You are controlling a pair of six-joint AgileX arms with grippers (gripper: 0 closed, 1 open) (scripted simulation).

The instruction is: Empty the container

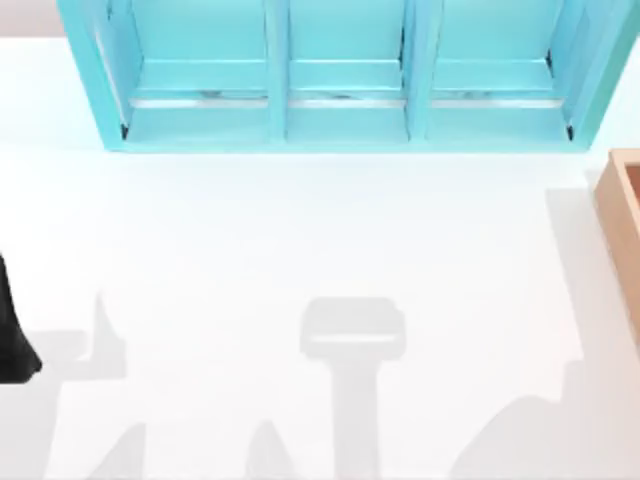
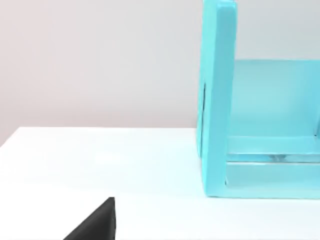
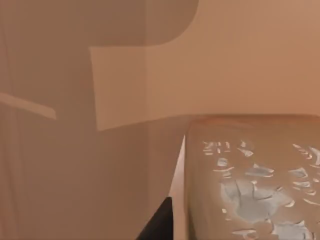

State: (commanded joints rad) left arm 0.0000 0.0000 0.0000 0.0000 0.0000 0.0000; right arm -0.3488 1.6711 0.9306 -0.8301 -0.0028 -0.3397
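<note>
My right wrist view: container (image 3: 240,65) interior, tan block (image 3: 250,180) close; top view: container's edge (image 1: 622,215). Finger spread: cannot tell.

The table (image 1: 300,240) is plain white, crossed by soft grey shadows. On it the shelf unit (image 1: 340,80) is turquoise all over, with paler turquoise back panels and thin silvery-grey strips along the bay floors. The wooden box (image 1: 622,200) has a light-brown rim and a darker orange-brown inside. The left arm (image 1: 12,340) is black.

In the right wrist view, a black fingertip (image 3: 159,222) sits against orange-brown box walls, and just beside it stands a tan block (image 3: 250,180) speckled with flaky white and pale grey-blue patches. In the left wrist view, the wall (image 2: 100,60) behind the table is pale grey-beige.
</note>
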